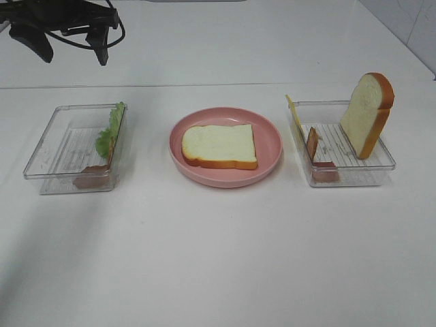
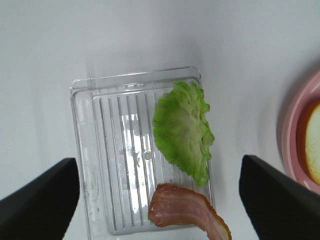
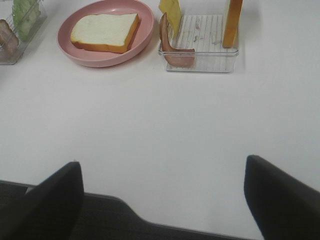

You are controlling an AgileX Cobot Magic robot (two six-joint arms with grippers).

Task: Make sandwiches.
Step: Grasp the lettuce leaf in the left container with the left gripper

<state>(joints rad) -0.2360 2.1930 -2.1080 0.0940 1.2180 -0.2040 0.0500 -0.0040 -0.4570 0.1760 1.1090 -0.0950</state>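
Lettuce leaf [image 2: 182, 131] below wide-apart left fingers [image 2: 40, 200]

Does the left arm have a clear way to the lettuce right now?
Probably yes. The left arm has open jaws above the tray, and the lettuce leans uncovered on its wall; bacon lies at one end.

Tray [image 2: 107, 165]: clear, ribbed floor, standing on the white desk [image 2: 150, 35].
Lettuce [image 2: 182, 130]: green leaf in the tray, along the side nearer the plate.
Bacon [image 2: 182, 210]: curved strip in a tray corner, just beside the lettuce's end.
Plate [image 2: 292, 135]: pink, apart from the tray, only partly in view.
Bread [image 2: 316, 145]: on the plate, mostly cut off.
Fingers [image 2: 40, 205]: dark, spread wide, gripping nothing.
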